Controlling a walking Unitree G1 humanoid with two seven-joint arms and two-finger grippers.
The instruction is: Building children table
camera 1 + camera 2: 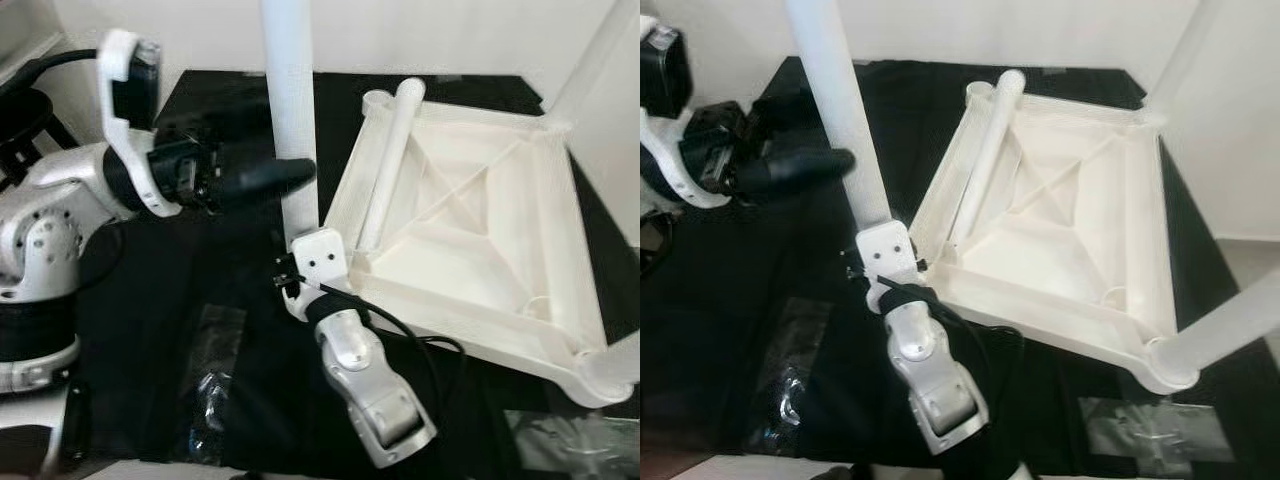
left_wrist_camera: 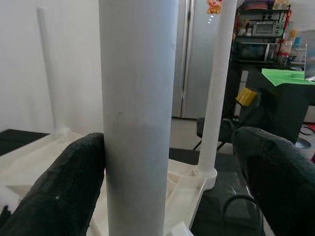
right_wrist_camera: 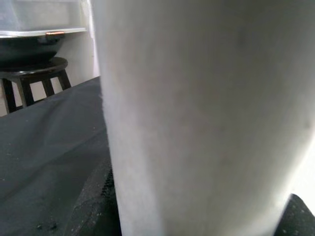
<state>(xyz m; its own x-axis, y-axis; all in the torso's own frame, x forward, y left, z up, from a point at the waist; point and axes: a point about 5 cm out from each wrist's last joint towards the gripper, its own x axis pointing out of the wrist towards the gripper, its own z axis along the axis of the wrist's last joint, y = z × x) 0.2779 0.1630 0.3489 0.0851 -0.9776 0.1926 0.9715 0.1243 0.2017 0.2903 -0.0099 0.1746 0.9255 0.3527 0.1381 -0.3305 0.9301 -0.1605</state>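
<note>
While the white tabletop (image 1: 470, 215) lies underside-up on the black cloth (image 1: 180, 300), both arms are at one upright leg.

Left eye:
- Held leg: white tube (image 1: 290, 110), upright, just beside tabletop's near-left corner, lower end hidden at the right wrist.
- Right gripper (image 1: 305, 240): at tube's base, white wrist bracket against it; fingers hidden here.
- Left gripper (image 1: 285, 178): higher up the tube, one black finger (image 1: 262, 178) across its front.
- Loose leg (image 1: 390, 160): lying along tabletop's left edge, inside the frame.
- Plastic bag (image 1: 215, 370): on cloth, near side, left of right arm.

Right eye:
- Fitted legs: one standing at far-right corner (image 1: 1180, 55), one at near-right corner (image 1: 1230, 325).
- 2nd plastic wrap (image 1: 1150, 425): on cloth by near-right corner.

Left wrist:
- Fingers: apart, one pad (image 2: 64, 187) touching the tube (image 2: 138, 113), other finger well off it. Not clamped.
- Background: fitted leg (image 2: 216, 88), fridge door, shelf w/ microwave.

Right wrist:
- Tube (image 3: 206, 113) v. close, black fingers (image 3: 96, 206) pressed on both sides, clamped on it.
- Stool (image 3: 34, 73): beyond cloth.
</note>
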